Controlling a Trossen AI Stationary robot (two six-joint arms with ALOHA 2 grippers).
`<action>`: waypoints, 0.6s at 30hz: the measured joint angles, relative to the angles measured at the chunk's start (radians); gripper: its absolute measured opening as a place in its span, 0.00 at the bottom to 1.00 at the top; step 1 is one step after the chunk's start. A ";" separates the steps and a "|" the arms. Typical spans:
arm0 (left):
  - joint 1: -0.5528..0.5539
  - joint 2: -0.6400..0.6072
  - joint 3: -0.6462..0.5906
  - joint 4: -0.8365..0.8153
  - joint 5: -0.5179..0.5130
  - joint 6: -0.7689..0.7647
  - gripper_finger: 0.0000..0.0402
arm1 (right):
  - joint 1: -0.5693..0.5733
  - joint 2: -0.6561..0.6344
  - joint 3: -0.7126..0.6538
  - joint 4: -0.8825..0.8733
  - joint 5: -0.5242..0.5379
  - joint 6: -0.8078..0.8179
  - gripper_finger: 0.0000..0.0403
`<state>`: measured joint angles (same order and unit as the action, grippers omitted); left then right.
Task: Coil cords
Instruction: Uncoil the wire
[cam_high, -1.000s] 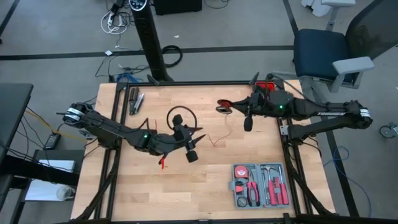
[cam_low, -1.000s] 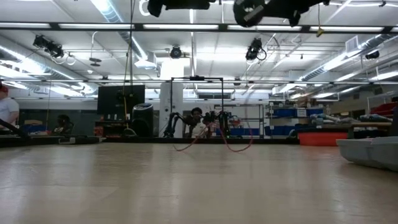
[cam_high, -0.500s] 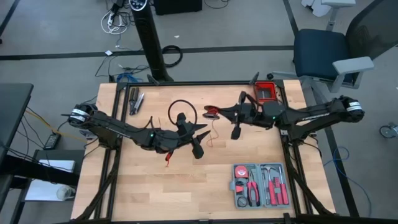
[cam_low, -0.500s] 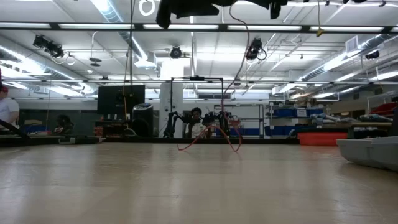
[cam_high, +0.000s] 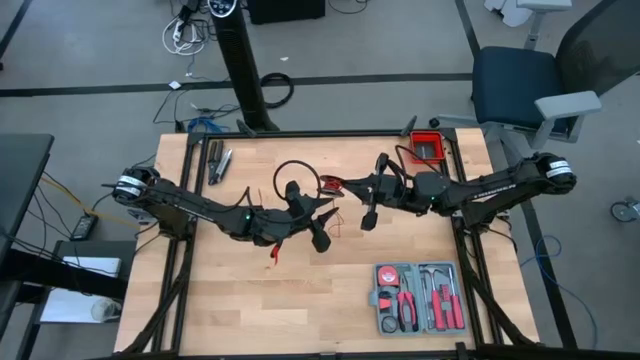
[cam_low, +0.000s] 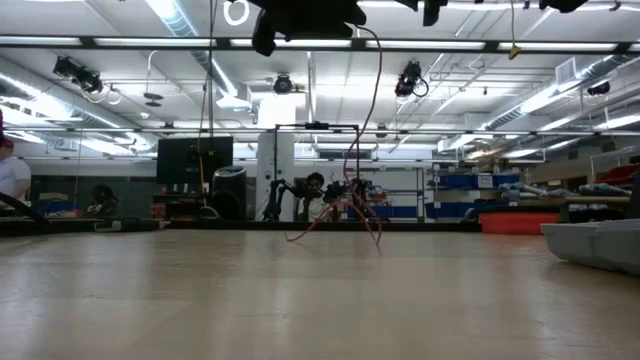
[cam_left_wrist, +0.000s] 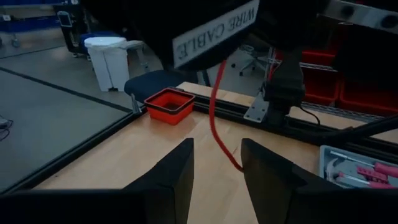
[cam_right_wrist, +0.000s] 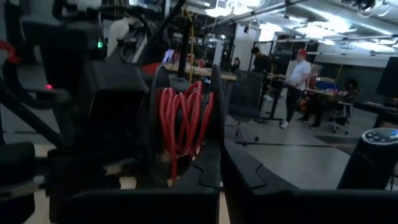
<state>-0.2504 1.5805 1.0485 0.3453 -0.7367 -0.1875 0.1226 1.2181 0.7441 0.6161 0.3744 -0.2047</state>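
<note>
right gripper fingers clamped on red cord spool; cord hangs just beyond left gripper, fingers wide apart.

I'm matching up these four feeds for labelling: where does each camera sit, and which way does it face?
High view: above the table, looking straight down; both arms, the left gripper and right gripper meeting mid-table.
Low view: at tabletop height, looking level into the room; arms at the top edge.
Left wrist view: on the left arm, looking past its open fingers at the hanging thin red cord.
Right wrist view: on the right arm, close on the black spool wound with red cord.
Shared: high and left wrist views both show the small red bin and the grey tool case.
</note>
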 joint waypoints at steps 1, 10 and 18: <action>0.000 0.000 0.000 -0.004 0.011 0.007 0.30 | 0.000 0.001 0.000 -0.003 0.000 0.000 0.00; 0.000 0.000 0.000 -0.024 0.067 0.051 0.01 | 0.001 0.002 0.000 -0.021 0.036 -0.032 0.00; -0.025 -0.011 0.034 -0.014 0.095 0.103 0.00 | 0.001 -0.010 0.000 -0.144 0.227 -0.146 0.00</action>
<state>-0.2759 1.5696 1.0823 0.3311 -0.6417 -0.0841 0.1232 1.2083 0.7441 0.4725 0.6010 -0.3510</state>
